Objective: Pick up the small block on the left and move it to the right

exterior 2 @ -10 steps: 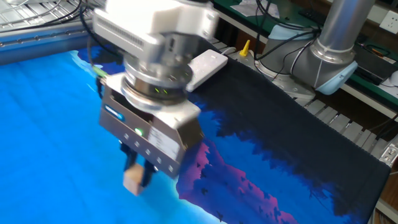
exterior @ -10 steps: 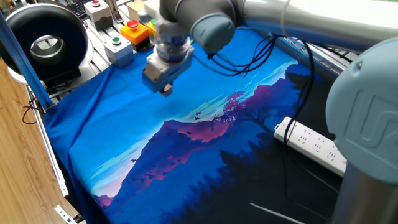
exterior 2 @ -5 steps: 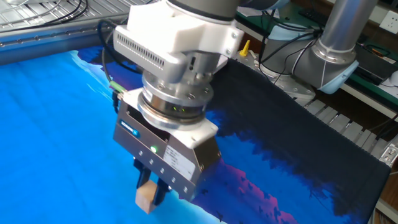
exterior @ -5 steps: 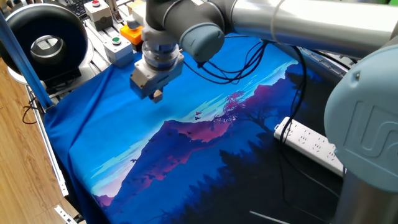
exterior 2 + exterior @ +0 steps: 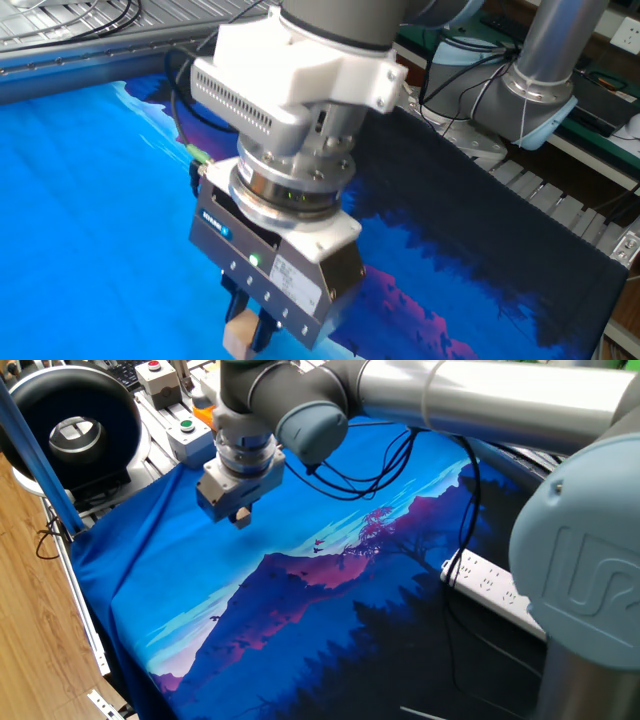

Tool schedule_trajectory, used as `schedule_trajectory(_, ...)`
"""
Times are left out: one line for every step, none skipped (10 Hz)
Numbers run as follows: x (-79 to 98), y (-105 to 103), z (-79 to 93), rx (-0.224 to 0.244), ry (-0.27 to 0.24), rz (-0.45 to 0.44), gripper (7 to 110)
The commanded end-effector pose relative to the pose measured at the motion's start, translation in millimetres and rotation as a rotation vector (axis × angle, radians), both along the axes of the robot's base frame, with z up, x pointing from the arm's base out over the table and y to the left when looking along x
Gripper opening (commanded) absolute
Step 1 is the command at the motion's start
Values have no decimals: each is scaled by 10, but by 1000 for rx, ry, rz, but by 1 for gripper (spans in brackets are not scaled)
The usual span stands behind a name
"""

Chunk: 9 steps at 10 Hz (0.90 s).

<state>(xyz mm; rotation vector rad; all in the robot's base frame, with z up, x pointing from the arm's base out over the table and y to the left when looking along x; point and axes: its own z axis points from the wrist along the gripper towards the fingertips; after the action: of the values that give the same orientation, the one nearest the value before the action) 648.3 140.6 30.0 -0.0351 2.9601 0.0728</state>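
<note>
The small block [image 5: 241, 518] is a tiny tan cube held between the fingers of my gripper [image 5: 238, 517], a little above the blue printed cloth [image 5: 300, 590]. In the other fixed view the gripper [image 5: 245, 335] fills the lower middle and the block [image 5: 238, 336] shows at the bottom edge, pinched in the shut fingers. The gripper hangs over the cloth's upper left part in one fixed view.
Grey, yellow and orange button boxes [image 5: 185, 432] stand behind the gripper. A black round device [image 5: 70, 425] sits at the far left. A white power strip [image 5: 500, 598] lies on the right. Black cables [image 5: 420, 455] trail across the cloth. The arm's base [image 5: 545, 70] stands at the right front.
The gripper has moved with the block toward the left of one fixed view, nearer the button boxes; in the other fixed view it has shifted right and down.
</note>
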Motion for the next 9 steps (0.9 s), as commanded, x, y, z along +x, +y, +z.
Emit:
schedule_trajectory(74,63,-66,10,-9,-22,7)
schedule_trajectory(89,68,-84,10,-12,-22,7)
schedule_trajectory(125,72,-148,10,-23,-22,7)
schedule_trajectory(163,79,-216,10,-35,-23,7)
schedule_trajectory(181,83,-238,8,-39,-24,7)
schedule_trajectory(188,94,-231,8,-39,-26,7)
schedule_trajectory(192,97,-238,6,-39,-26,7)
schedule_trajectory(202,92,-247,5,-42,-26,7)
schedule_trajectory(204,87,-247,3,-43,-26,7)
